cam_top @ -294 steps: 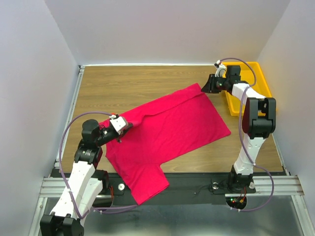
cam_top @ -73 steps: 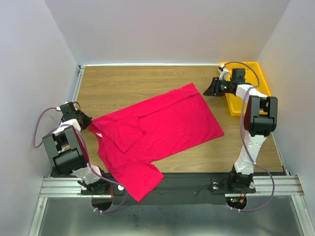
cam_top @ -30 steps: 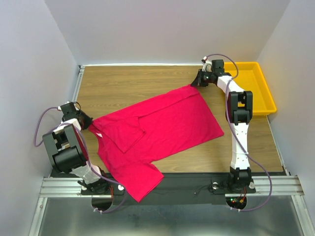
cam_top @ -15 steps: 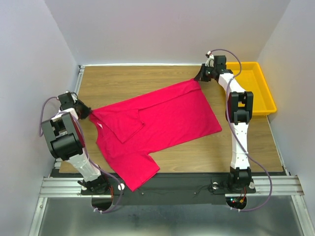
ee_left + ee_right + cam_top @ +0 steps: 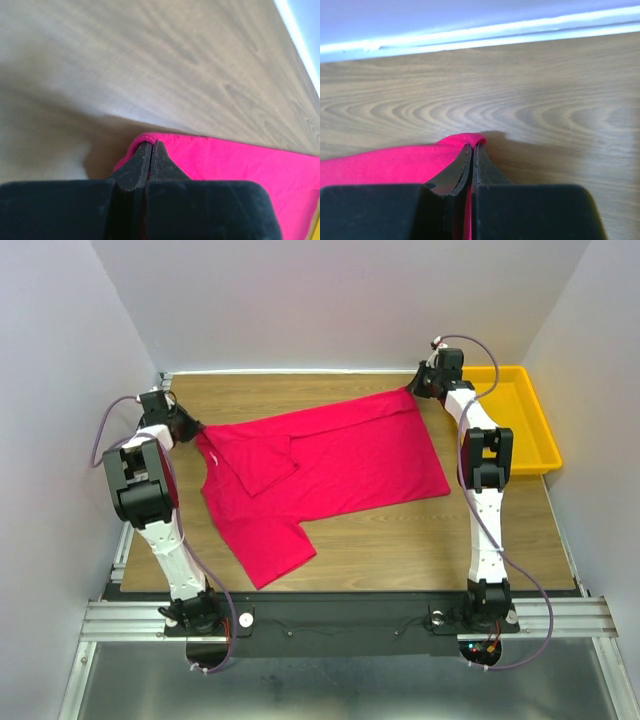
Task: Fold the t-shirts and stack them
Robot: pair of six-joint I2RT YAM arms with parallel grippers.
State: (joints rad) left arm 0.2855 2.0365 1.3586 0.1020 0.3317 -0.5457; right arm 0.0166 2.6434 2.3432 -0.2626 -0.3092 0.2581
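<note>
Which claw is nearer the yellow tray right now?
Right. The right claw pinches the t-shirt at its far corner, close beside the yellow tray. The left claw pinches the opposite corner, across the table.

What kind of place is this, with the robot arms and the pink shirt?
Probably a robot lab test booth, not a home. Plain white walls box in a wooden table, and the left arm and right arm are bolted to a metal rail at its near edge.

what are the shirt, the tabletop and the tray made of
t-shirt: soft matte crimson-pink cloth, likely knit; it creases and folds limply.
table: wood or wood-look laminate, visible grain, low sheen.
tray: probably moulded yellow plastic, smooth with rigid rim.
</note>
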